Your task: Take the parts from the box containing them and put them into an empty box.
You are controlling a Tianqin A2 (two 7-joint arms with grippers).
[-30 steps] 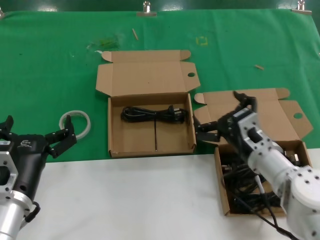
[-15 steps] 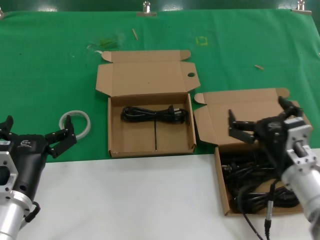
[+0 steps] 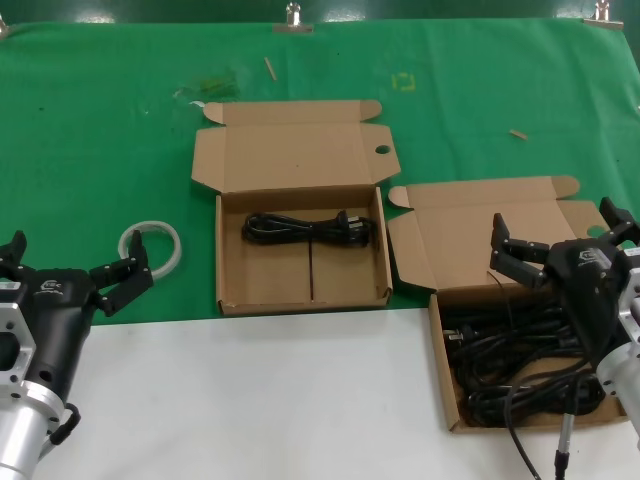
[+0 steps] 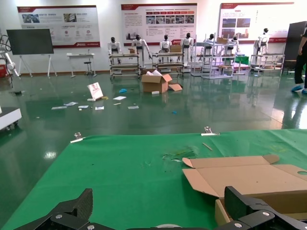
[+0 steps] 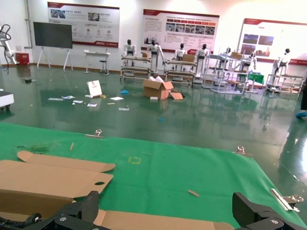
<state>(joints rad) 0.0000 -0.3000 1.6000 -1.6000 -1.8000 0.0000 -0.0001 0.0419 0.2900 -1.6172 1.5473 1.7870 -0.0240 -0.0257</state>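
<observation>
The right-hand cardboard box holds a tangled heap of black power cables; its lid lies open behind it. The centre box holds one coiled cable bundle near its back wall and has a short dark slit in its floor. My right gripper is open and empty above the back of the right-hand box; in the right wrist view it looks over both lids. My left gripper is open and empty at the near left, also seen in the left wrist view.
A white ring lies on the green cloth just beyond my left gripper. The centre box's lid stands open with a round hole. Metal clips hold the cloth's far edge. A white table strip runs along the front.
My right gripper has swung from beside the centre box's right wall to the right, over the right-hand box, staying open and empty. The left arm has not moved.
</observation>
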